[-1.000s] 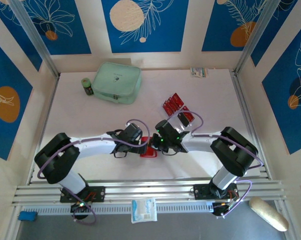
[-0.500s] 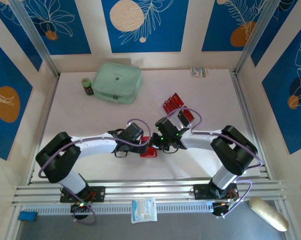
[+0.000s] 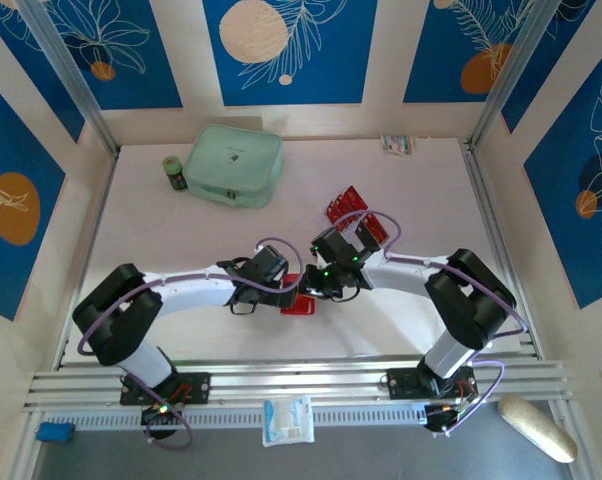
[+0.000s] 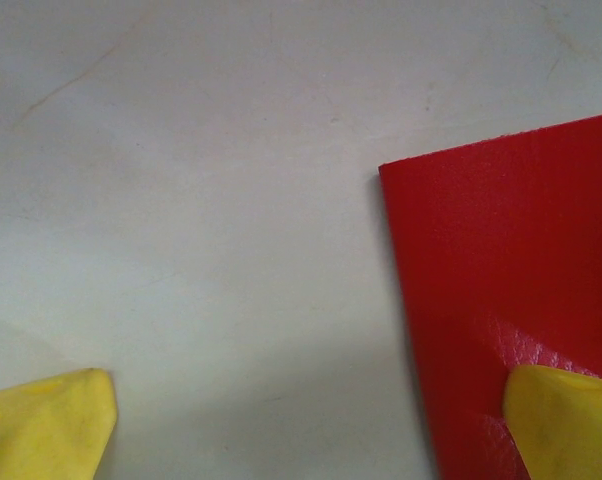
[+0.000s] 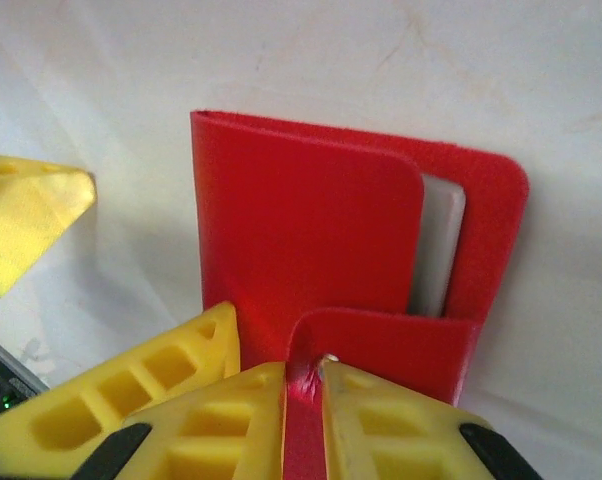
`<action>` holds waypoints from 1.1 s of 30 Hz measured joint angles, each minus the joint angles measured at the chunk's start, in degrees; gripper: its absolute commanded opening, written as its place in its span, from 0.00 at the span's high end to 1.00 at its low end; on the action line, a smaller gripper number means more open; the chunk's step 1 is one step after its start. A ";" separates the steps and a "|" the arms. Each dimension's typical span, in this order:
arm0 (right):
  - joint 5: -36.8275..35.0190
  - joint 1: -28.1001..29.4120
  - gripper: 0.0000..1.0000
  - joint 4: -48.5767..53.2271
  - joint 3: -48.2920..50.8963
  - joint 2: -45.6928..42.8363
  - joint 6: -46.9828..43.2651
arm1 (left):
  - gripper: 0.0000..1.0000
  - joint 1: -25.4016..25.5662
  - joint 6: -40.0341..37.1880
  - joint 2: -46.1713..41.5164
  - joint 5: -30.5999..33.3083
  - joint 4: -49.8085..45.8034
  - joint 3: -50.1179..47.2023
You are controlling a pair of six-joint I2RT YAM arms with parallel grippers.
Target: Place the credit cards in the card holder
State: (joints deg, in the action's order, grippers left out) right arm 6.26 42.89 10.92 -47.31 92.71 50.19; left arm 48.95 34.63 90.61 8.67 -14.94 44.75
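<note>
Card holder (image 5: 311,220) lies flat on the table (image 3: 431,200) near the front edge, btwn the 2 wrists. Its red cover is down over a pale grey-white card that peeks out along 1 side. Its snap tab (image 5: 391,350) is undone and lifted. A card is seen in it, but most of the interior is hidden under the cover, so can't rule more out.

Right gripper (image 5: 303,395): jaws narrow, nearly together, pinching the tab's edge w/ the red strip btwn them. Left gripper (image 4: 306,420): jaws wide, holding nothing. 1 fingertip (image 4: 566,415) presses on the holder's corner; the other pad (image 4: 46,420) is off it, over bare table. Prob. pinning the holder down while the other arm works the flap.

Credit cards (image 3: 347,207) are out on the table beyond the right arm, well apart from the holder. They sit in a small red fanned bunch, w/ what looks like a lone card (image 3: 373,231) w/ a dark band just nearer. Exact count too small to tell.

Progress, my read: early. Holder is being closed, at least 1 card loaded as far as shown. Left to do: fasten the tab, let go, back the arms away.

Other containers: mint-green zip case (image 3: 234,165) at far left looks closed, contents unseen. Small dark jar (image 3: 174,172) stands just beside it.
</note>
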 measured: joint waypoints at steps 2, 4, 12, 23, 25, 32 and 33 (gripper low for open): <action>0.20 -0.22 0.82 0.96 0.00 -1.07 -0.37 | 0.00 0.04 0.02 0.00 0.02 0.00 0.00; 0.22 -0.52 0.82 1.73 0.02 -2.19 -0.59 | 0.00 0.04 0.02 0.00 0.02 0.00 0.00; -0.90 -2.56 0.79 4.83 1.53 -7.76 -0.76 | 0.00 0.04 0.39 -0.15 0.00 -0.55 0.33; -4.61 -12.63 0.55 14.36 6.21 -29.07 -2.93 | 0.00 -0.17 0.37 -7.61 1.29 -7.85 4.44; -5.22 -15.61 0.50 16.02 6.21 -33.38 -3.76 | 0.00 -0.85 0.13 -10.86 2.58 -9.16 5.97; -7.26 -30.97 0.29 22.23 4.48 -40.81 -8.31 | 0.00 -7.54 -2.80 -21.33 8.81 -14.45 9.77; -7.78 -33.05 0.21 22.60 3.96 -40.79 -8.83 | 0.00 -9.11 -3.56 -22.27 9.81 -15.43 10.08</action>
State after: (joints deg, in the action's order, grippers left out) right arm -1.52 9.85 33.52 -43.35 51.92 41.36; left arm 39.83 31.07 68.34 18.48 -30.37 54.83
